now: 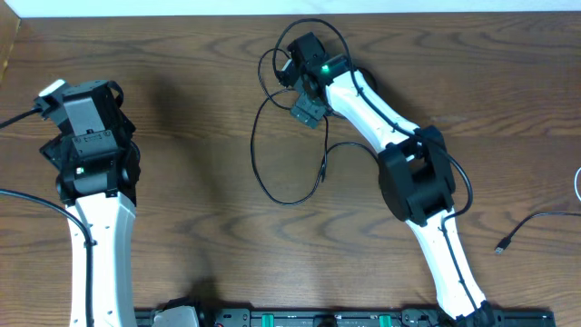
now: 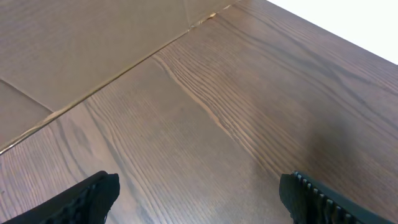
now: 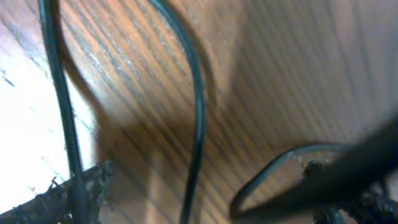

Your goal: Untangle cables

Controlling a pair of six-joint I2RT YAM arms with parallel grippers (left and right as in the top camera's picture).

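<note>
The dark brown wood-grain table [image 1: 200, 227] carries everything. The white-and-black left arm [image 1: 95, 236] stands by the left edge. Its left gripper [image 2: 199, 208] hangs over bare wood, jaws spread wide with nothing between them. The white-and-black right arm [image 1: 399, 145] reaches toward the middle of the far edge. The right gripper [image 3: 205, 199] sits low over the surface, jaws wide apart. Strands of the thin black cable [image 1: 255, 145] pass between its fingers, unclamped. That cable loops around the gripper and trails toward the table's middle. A second thin dark cable with a small plug [image 1: 531, 221] lies by the right edge, well apart.
</note>
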